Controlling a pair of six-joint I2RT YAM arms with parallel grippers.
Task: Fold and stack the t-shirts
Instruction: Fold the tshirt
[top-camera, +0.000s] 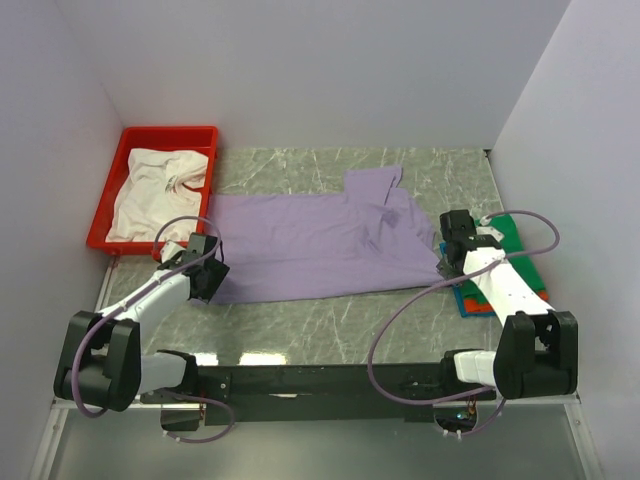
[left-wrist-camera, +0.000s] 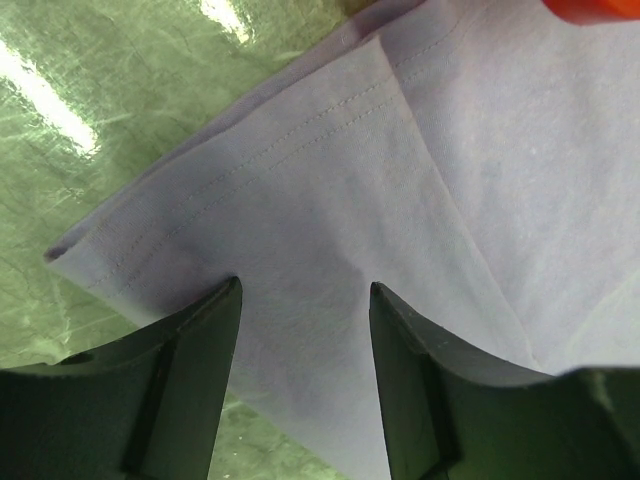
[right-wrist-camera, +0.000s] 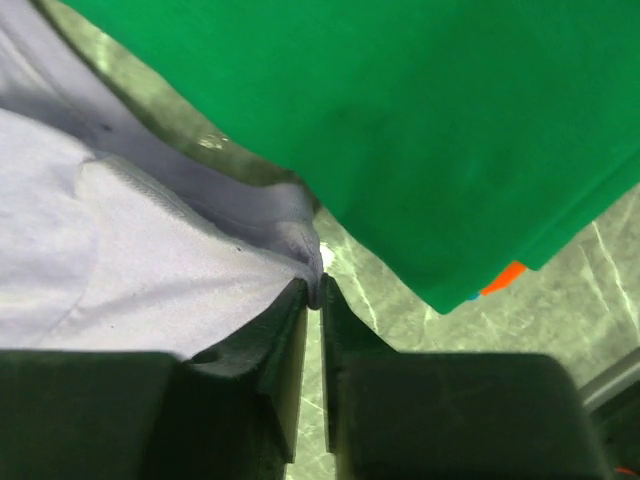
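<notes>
Lavender t-shirt (top-camera: 310, 245) lies spread flat across the middle of the table (top-camera: 330, 320), hem end toward the left arm, sleeve and neck end rumpled toward the right arm. White t-shirt (top-camera: 160, 190) sits crumpled in the red tray (top-camera: 205, 135) at far left. The folded stack is at far right, green t-shirt (top-camera: 520, 235) on top, an orange edge showing beneath it. Left claw (top-camera: 205, 270) is spread wide just above the hem corner; the wrist view shows a doubled, stitched hem between the fingers, not pinched. Right claw (top-camera: 450, 262) is closed on a small bunch of the lavender cloth at its fingertips, right beside the green shirt's corner. Handling judgement: thin, light knit, fully limp, so it will sag and drape from any hold and drag on the table rather than slide clean. The stitched hem and seams are the firmest places, so the left side is best taken at that hem corner, through both layers. A small pinch like the right one could slip, or lift only one layer. Risk: the right claw snagging the green shirt.
</notes>
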